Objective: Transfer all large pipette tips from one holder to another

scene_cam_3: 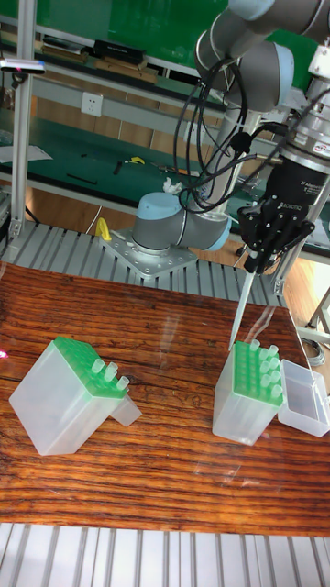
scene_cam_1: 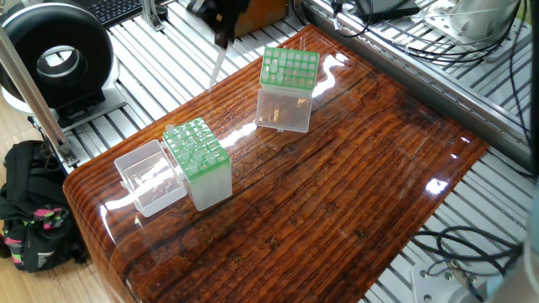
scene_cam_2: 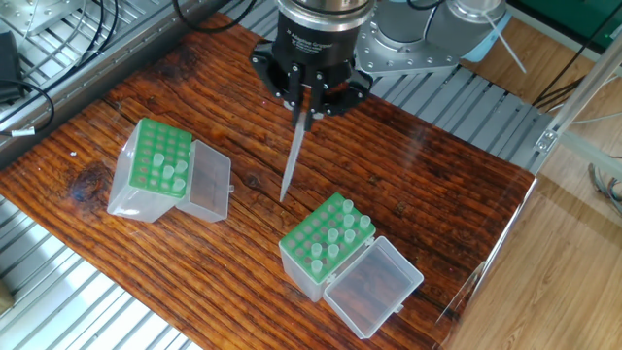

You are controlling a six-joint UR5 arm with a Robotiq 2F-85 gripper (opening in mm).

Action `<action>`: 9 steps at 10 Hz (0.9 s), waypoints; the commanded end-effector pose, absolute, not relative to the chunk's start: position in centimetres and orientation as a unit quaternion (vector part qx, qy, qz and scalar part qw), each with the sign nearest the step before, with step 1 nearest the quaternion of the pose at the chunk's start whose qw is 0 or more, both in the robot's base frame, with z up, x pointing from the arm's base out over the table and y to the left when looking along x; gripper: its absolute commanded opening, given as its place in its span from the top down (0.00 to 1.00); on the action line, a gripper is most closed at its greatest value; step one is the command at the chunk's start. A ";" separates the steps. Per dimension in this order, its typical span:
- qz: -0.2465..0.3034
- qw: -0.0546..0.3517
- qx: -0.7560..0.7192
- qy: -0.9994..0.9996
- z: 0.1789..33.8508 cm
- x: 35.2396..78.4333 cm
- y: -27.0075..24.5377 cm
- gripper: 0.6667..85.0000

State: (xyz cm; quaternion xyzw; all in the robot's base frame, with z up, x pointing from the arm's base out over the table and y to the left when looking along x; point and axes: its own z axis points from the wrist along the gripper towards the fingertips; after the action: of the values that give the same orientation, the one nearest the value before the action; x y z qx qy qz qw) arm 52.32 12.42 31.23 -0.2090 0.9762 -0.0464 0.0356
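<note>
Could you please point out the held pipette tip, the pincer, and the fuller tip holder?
pipette tip (scene_cam_2: 293, 160), the other fixed view, mid-shaft.
pincer (scene_cam_2: 309, 105), the other fixed view, between its fingertips.
fuller tip holder (scene_cam_2: 316, 233), the other fixed view, green grid top.

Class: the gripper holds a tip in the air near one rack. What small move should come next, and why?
Probably shift over an empty hole, then lower. The gripper holds the tip above the table, its point beside the fuller rack, not yet over its green grid.
</note>
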 end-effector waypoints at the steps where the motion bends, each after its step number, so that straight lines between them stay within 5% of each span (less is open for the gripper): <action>1: -0.054 0.041 -0.284 0.957 31.3 52.6 12.6 1.00; 9: -0.098 0.008 -0.238 0.966 29.1 50.3 20.3 1.00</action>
State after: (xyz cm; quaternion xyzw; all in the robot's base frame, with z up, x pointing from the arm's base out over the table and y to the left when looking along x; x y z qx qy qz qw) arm 51.27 18.90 30.17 -0.2418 0.9666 -0.0844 0.0130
